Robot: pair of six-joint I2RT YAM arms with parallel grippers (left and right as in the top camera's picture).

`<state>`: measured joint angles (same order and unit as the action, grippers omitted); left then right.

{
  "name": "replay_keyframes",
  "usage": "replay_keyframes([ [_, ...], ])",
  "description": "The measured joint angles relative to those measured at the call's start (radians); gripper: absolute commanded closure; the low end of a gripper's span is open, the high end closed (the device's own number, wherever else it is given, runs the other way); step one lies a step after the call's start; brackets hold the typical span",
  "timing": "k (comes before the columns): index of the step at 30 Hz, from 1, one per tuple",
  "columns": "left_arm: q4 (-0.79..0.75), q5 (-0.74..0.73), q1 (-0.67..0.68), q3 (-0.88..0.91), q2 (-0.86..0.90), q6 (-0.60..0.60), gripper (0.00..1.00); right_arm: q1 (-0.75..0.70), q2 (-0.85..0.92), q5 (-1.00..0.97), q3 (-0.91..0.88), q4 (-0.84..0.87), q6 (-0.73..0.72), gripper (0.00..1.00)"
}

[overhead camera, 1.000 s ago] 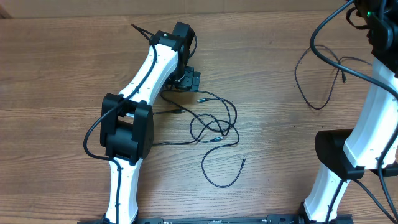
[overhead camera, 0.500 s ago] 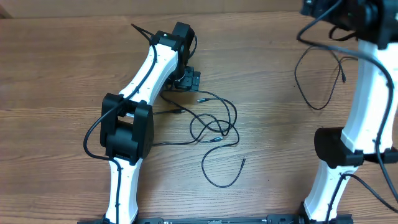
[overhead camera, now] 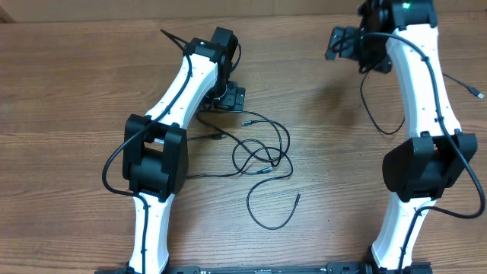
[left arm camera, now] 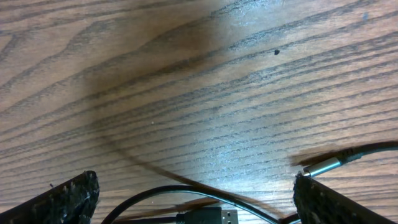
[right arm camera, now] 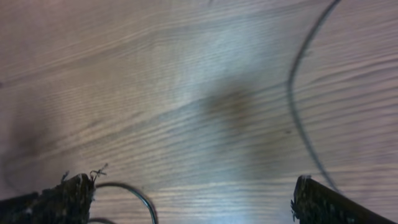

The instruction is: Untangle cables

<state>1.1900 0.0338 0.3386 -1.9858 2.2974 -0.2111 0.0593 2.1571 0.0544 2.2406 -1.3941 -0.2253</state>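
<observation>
**Two empty end effectors, one knot that could tighten**

The cables [overhead camera: 262, 152] lie as a loose tangle of loops near the middle of the table [overhead camera: 76, 99], with one free tail curling off toward 6 o'clock. The left end effector [overhead camera: 232, 97] sits low at the tangle's 10 o'clock edge. Its fingers [left arm camera: 68, 199] are spread wide and hold nothing. In the left wrist view a flat USB plug [left arm camera: 211, 216] and a metal-tipped plug [left arm camera: 320, 167] are in sight, the first between them, the second just outside the right finger. The right end effector [overhead camera: 340, 44] hovers at the table's 1 o'clock, likewise released and empty. A separate cord [overhead camera: 365, 105] arcs across the wood toward its 5 o'clock.

The main risk is on the left. With one plug end inside the span, closing here may pinch its strand, and any pull would then cinch the loops instead of freeing them. On the right, the fingers frame mostly bare wood with the cord off to one side, so a straight descent would likely miss it. That arm's own thick cable also hangs close to the thin cord and could drag it.
</observation>
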Motion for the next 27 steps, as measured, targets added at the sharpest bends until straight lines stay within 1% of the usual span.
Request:
replay_keyframes([
  [5, -0.001, 0.0, 0.0, 0.0, 0.0, 0.0, 0.0, 0.0, 0.0, 0.055, -0.185, 0.127, 0.021, 0.0],
  [10, -0.001, 0.0, 0.0, 0.0, 0.0, 0.0, 0.0, 0.0, 0.0, 0.073, -0.314, 0.203, 0.025, 0.0],
  [23, -0.001, 0.0, 0.0, 0.0, 0.0, 0.0, 0.0, 0.0, 0.0, 0.07, -0.496, 0.369, 0.035, 0.0],
  [27, -0.001, 0.0, 0.0, 0.0, 0.0, 0.0, 0.0, 0.0, 0.0, 0.031, -0.54, 0.414, 0.036, 0.0],
])
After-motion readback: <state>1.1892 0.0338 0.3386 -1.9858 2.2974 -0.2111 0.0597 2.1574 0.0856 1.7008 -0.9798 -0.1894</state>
